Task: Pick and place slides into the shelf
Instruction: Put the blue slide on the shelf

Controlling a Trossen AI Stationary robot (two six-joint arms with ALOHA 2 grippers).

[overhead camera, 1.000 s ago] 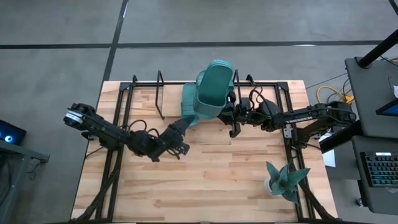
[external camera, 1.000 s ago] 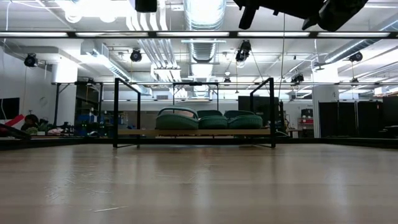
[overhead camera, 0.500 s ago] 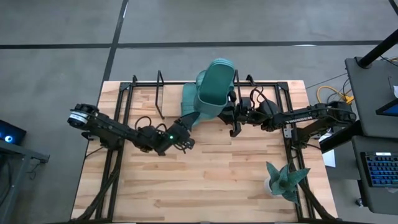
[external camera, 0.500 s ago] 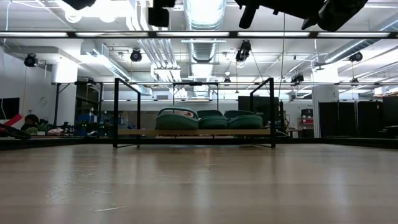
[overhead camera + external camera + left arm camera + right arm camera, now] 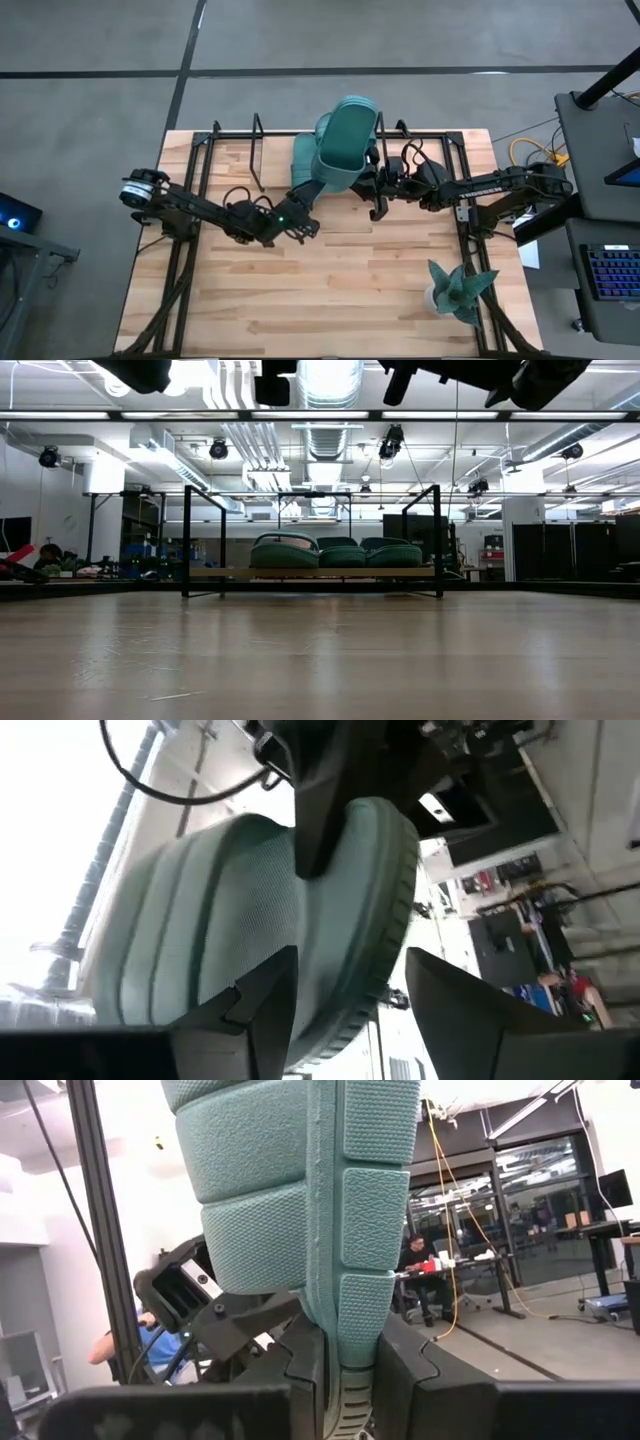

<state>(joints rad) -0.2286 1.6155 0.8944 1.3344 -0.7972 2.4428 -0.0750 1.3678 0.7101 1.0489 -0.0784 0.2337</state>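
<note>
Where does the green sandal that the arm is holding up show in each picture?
High view: raised sandal, top centre, over the rack.
Low view: not in it; the rack shows mid-picture.
Left wrist view: its sole fills the middle.
Right wrist view: upright, its edge pinched by the right tool.
Shared landmark: the rack.

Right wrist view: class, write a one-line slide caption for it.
Right gripper shut on the edge of a teal slide, its textured sole facing the camera.

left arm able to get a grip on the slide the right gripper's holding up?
Probably yes. The left gripper is open and right under the raised slide, whose sole fills its wrist view past its fingers. The right gripper pinches one edge; the rest looks free.
</note>
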